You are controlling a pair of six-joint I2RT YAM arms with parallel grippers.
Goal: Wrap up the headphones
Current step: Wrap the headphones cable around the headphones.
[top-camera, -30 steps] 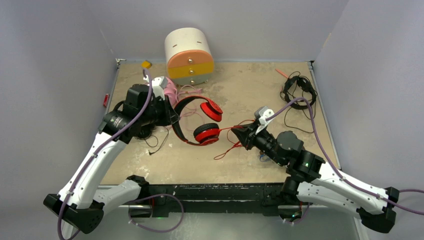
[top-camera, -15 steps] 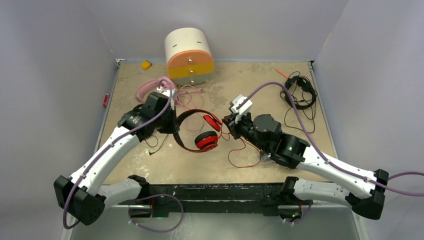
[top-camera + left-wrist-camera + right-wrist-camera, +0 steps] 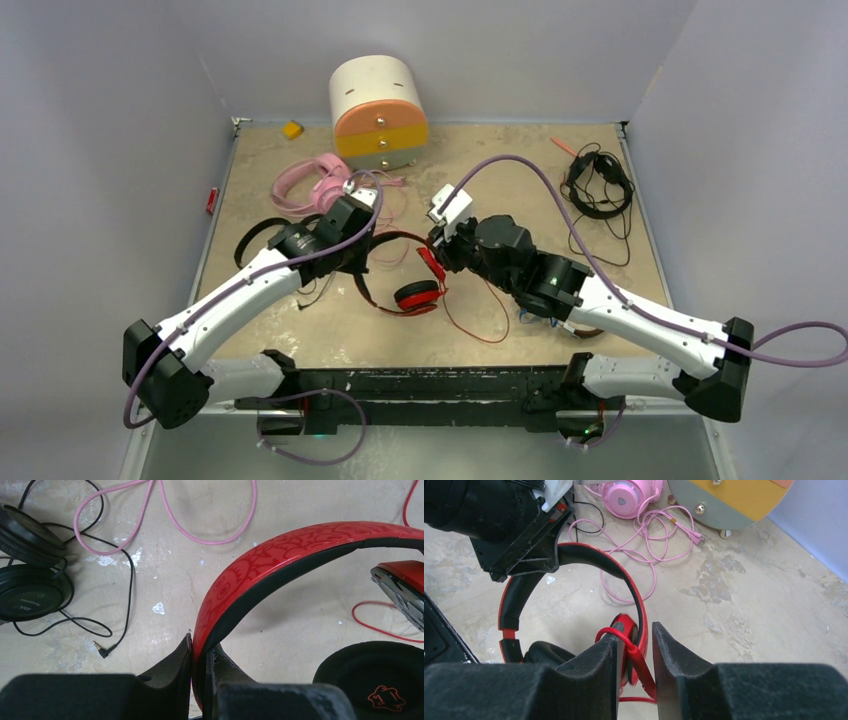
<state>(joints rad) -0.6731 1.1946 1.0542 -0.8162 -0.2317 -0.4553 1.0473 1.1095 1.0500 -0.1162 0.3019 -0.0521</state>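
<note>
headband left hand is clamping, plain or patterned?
Red headband: patterned swirl print, black lining. Clearest in left wrist view.

Glossy plastic red headphones (image 3: 300,547), matt tabletop (image 3: 280,625)

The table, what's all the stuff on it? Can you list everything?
red headphones: 1, red and black, middle, held by left tool
pink headphones: 1, pink, far left, cable looped beside them
black headphones: 2, black, one far right, one at left
drawer box: 1, white, orange, yellow, far edge
small block: 1, yellow, far left corner
left tool: 1, black, shut on red headband
right tool: 1, black, around red cable, grip unclear
</note>
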